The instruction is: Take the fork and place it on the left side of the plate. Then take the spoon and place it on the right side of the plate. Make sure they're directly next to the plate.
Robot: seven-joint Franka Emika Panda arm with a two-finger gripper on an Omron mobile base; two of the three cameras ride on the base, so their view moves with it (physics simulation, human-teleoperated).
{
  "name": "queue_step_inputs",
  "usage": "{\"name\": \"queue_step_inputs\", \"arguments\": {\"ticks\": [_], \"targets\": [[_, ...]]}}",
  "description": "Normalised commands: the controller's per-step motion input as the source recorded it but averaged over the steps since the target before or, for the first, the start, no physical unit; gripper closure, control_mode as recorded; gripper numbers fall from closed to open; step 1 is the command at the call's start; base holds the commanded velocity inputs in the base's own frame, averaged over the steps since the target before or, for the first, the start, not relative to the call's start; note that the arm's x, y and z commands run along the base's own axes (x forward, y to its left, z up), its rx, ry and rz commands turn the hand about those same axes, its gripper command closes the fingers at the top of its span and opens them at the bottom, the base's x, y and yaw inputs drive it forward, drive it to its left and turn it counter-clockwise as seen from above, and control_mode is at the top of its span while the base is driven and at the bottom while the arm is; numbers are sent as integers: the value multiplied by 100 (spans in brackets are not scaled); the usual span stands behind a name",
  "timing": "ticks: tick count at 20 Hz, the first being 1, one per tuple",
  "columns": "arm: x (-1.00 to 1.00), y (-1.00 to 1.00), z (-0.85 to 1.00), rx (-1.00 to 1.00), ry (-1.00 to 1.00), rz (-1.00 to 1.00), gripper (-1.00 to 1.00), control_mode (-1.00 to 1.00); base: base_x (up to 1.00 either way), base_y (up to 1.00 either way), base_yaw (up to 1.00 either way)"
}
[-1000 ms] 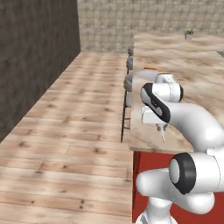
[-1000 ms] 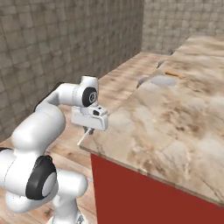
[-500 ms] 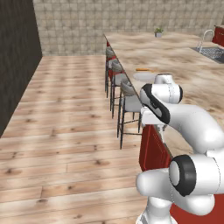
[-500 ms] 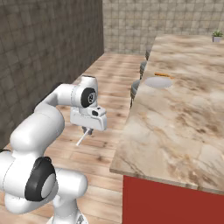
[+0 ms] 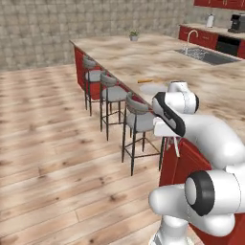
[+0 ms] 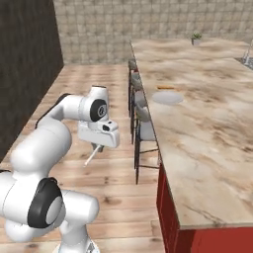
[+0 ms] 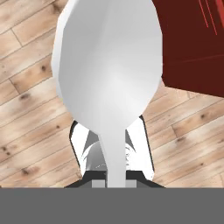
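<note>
One spoon (image 7: 109, 74) is sitting clamped in the gripper (image 7: 114, 168), jaws pinched tight on the thin handle, round bowl pointing away from the hand and looming large in the hand view. Below it, wood floor is showing, with a red cabinet side at the upper right of that view. From the right base view the gripper (image 6: 97, 146) is hanging off the counter's edge over the floor, spoon (image 6: 92, 156) sticking down and out at a slant. In the left base view the spoon (image 5: 175, 147) is showing as a thin white stick under the hand. Plate (image 6: 167, 97) is lying flat on the counter (image 6: 207, 148), well apart from the gripper. Fork (image 6: 165, 87) is lying just beside the plate's far edge; touching or not, cannot tell. Plate (image 5: 152, 89) and fork (image 5: 145, 81) are also visible past the arm in the left view. Stools (image 5: 137, 120) are lining the counter's side.
</note>
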Motion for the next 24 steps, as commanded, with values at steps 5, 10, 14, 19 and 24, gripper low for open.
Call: {"name": "queue_step_inputs", "arguments": {"ticks": [5, 10, 14, 19, 24], "targets": [[0, 0, 0, 0, 0, 0, 100, 100, 85, 99, -59], [0, 0, 0, 0, 0, 0, 100, 100, 88, 99, -62], [0, 0, 0, 0, 0, 0, 100, 100, 83, 90, -67], [0, 0, 0, 0, 0, 0, 100, 100, 65, 93, -65], [0, 0, 0, 0, 0, 0, 100, 100, 44, 100, -53]]}}
